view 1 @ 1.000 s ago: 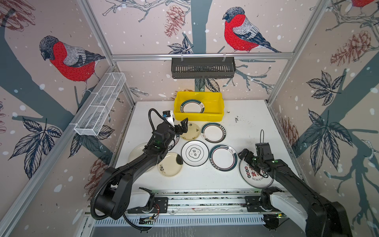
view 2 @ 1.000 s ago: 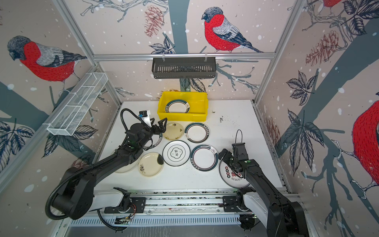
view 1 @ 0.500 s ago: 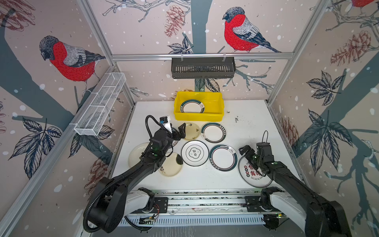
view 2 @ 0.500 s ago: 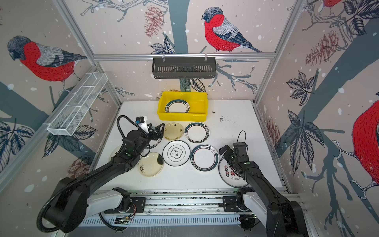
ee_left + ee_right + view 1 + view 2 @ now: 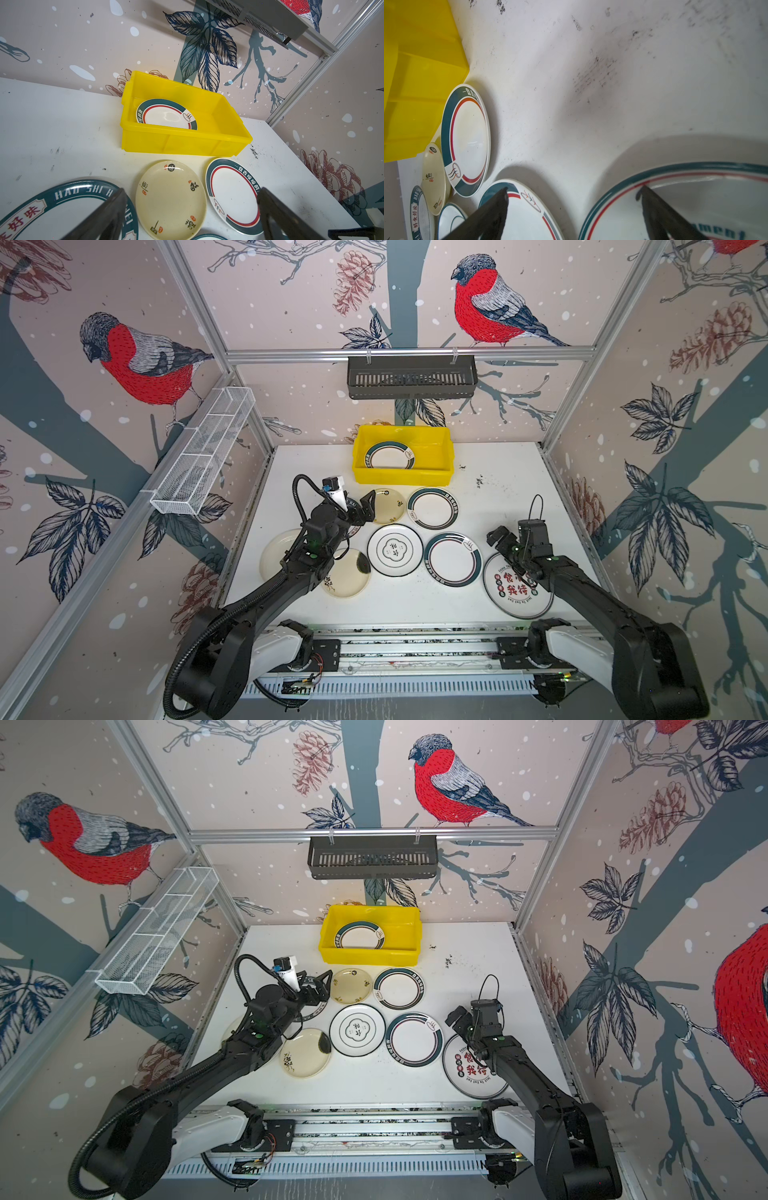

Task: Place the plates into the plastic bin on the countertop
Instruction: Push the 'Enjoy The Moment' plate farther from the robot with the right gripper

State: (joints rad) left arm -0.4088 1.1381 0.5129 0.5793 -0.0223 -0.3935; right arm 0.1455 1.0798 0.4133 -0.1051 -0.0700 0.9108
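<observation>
Bird-and-branch wallpaper (image 5: 486, 302) covers three walls around the white speckled bench (image 5: 498, 472). dark slotted basket (image 5: 411, 377) hangs on the back rail, white wire mesh tray (image 5: 203, 456) on the left wall. yellow plastic bin (image 5: 401, 480) sits at the bench's back edge, about mid-width, with one teal-rimmed plate (image 5: 390, 457) lying inside toward its left side. Other plates are out on the bench. Just in front of the bin are a small yellowish plate (image 5: 386, 506) and a second teal-rimmed plate (image 5: 433, 508), side by side. Mid-bench are a black-ringed white plate (image 5: 395, 549) and a third teal-rimmed plate (image 5: 453, 559). big lettered plate (image 5: 513, 589) is near the front right corner, larger yellowish plate (image 5: 347, 574) left of centre, cream plate (image 5: 276, 551) by the left edge, partly under the left arm. HAO SHI plate (image 5: 62, 207) is mostly hidden by that arm in both top views. left end effector (image 5: 191, 190) has its jaws spread wide and grips nothing; it is over the gap between the HAO SHI plate and the small yellowish plate. right end effector (image 5: 573, 188) is also wide apart and empty, with one finger above the third teal-rimmed plate and one above the big lettered plate's rim; cannot tell if either touches.
</observation>
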